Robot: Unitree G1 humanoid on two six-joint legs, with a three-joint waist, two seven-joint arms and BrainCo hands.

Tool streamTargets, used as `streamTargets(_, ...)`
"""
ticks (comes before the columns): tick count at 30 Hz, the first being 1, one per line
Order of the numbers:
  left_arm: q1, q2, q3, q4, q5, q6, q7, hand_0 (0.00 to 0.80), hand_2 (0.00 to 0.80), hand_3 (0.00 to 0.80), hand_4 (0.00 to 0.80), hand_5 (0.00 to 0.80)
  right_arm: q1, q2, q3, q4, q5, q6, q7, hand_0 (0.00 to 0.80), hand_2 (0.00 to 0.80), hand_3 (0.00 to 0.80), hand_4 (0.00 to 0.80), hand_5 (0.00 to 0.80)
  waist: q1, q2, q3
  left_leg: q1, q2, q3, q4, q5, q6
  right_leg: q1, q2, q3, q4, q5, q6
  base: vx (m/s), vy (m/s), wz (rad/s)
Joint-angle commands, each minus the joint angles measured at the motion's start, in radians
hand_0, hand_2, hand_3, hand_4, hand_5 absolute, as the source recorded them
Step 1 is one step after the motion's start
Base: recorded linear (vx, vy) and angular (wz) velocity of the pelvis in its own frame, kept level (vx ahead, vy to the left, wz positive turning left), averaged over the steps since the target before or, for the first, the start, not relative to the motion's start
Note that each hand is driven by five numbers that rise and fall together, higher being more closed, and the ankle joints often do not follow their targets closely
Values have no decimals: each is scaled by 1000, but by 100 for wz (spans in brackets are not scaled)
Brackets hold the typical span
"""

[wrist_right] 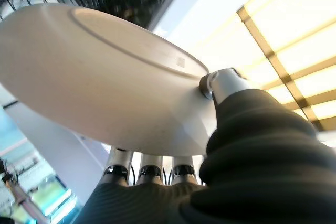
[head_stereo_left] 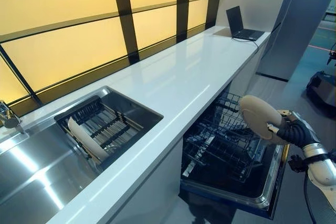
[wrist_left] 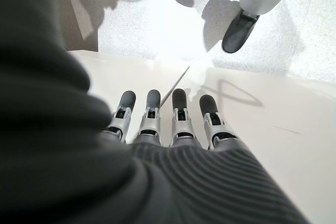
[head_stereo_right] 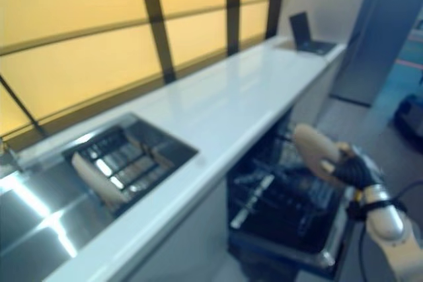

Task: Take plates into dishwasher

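My right hand [head_stereo_left: 294, 131] holds a beige plate [head_stereo_left: 260, 116] by its rim, thumb and fingers pinching it, above the open dishwasher's wire rack [head_stereo_left: 223, 145]. The plate [wrist_right: 105, 77] stands on edge, tilted, over the rack's right part without touching it. A second beige plate [head_stereo_left: 86, 139] leans in the drying rack [head_stereo_left: 105, 127] set in the sink. The dishwasher rack [head_stereo_right: 284, 196] is pulled out over the lowered door [head_stereo_left: 262, 198]. My left hand [wrist_left: 168, 124] shows only in its own wrist view, fingers straight, holding nothing, away from the counter.
A long white counter [head_stereo_left: 178, 82] runs from the steel sink [head_stereo_left: 26, 166] to a laptop [head_stereo_left: 239, 24] at the far end. A tap [head_stereo_left: 8, 116] stands at the sink's far left. A dark machine [head_stereo_left: 323, 87] sits on the floor at the right.
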State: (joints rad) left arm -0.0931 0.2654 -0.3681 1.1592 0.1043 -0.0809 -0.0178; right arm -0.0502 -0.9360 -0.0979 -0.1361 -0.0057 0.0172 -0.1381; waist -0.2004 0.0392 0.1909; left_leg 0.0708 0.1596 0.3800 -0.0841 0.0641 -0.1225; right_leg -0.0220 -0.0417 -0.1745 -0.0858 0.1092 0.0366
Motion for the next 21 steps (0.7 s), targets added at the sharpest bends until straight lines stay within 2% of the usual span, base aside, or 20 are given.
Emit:
streamTargets(1,-45,63,-8,5,18,-1,-10,0,0,0,0,0,-123,20,22,10,-3,5,8,800,800,800,800,800,20,-74,-8,-100,-29,35,-2,29,35,64,29,-16,44,-119,40,0,0,0)
streamTargets(9,-62,63,-21,-16,13,-4,-15,0,0,0,0,0,-151,22,72,16,-41,26,14,800,800,800,800,800,26,-72,8,-104,-29,26,-3,31,30,56,27,-24,43,-116,41,-9,-2,2)
streamTargets(21,-60,53,-27,-31,32,3,-15,0,0,0,0,0,-146,73,137,61,-108,0,12,800,800,800,800,800,41,-63,19,-106,-30,21,-3,34,26,62,24,-33,36,-116,42,-2,3,3)
